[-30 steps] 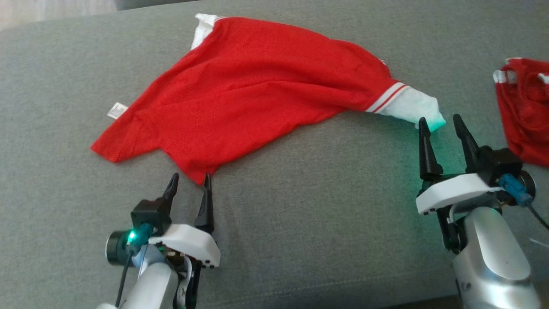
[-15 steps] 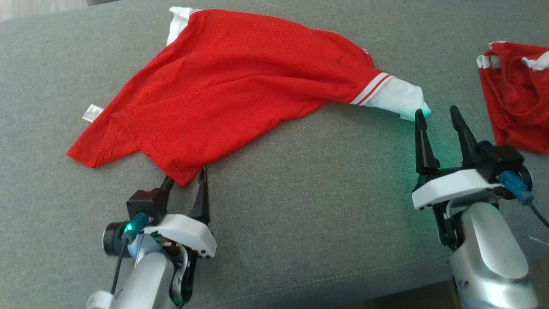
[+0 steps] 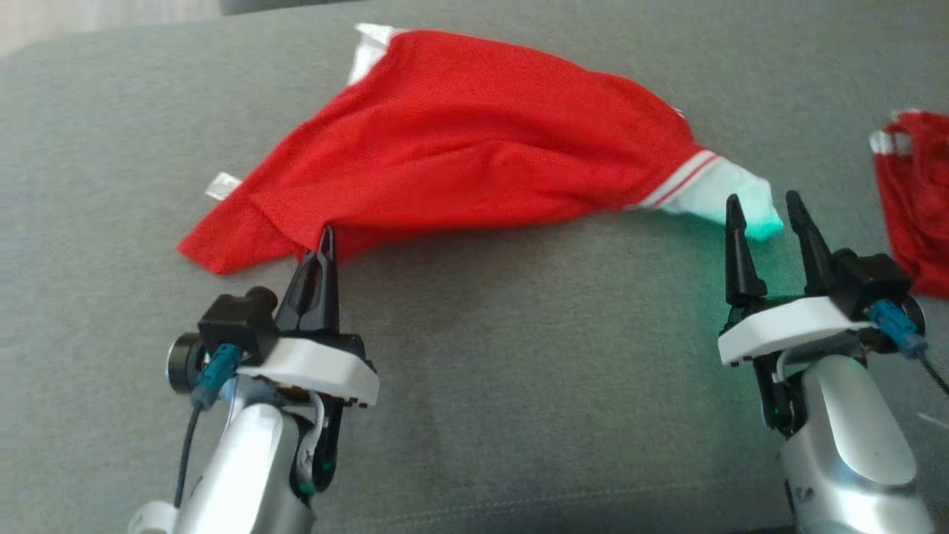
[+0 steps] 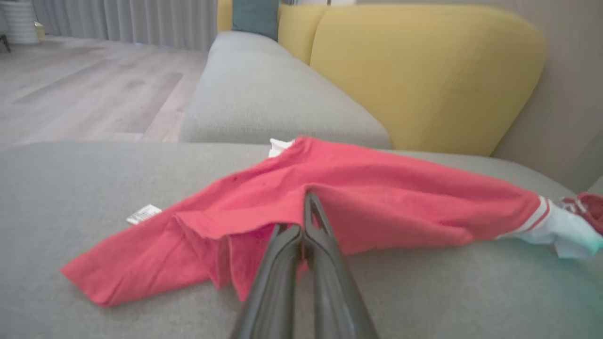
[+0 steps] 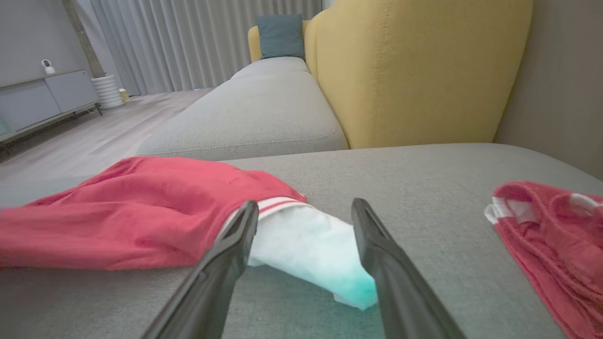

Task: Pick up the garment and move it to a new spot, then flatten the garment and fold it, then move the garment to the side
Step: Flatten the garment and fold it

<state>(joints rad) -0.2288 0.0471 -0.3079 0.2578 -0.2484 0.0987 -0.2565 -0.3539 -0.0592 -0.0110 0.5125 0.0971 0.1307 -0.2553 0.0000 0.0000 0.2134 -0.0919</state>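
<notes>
Sofa seat (image 3: 519, 371) of grey cloth lies under everything, and a yellow backrest (image 4: 424, 70) rises behind it. A second red garment (image 3: 916, 200) is crumpled at the right edge of the seat, just beside the right gripper (image 3: 763, 197) and apart from the main piece. Nothing stands between either gripper and the cloth.

The garment (image 3: 482, 148), red mesh, is spread across the middle of the seat, with its small label (image 3: 222, 185) at the left and one white sleeve (image 3: 730, 196) stretched out to the right. The left gripper (image 3: 325, 239) has its fingers pressed fully together on the near red edge, and the cloth there is drawn up into a fold around the tips. The right gripper is wide open and holds nothing. In the right wrist view the end of the white sleeve lies on the seat between its two fingers (image 5: 377, 254); if they touch it, I cannot tell.
</notes>
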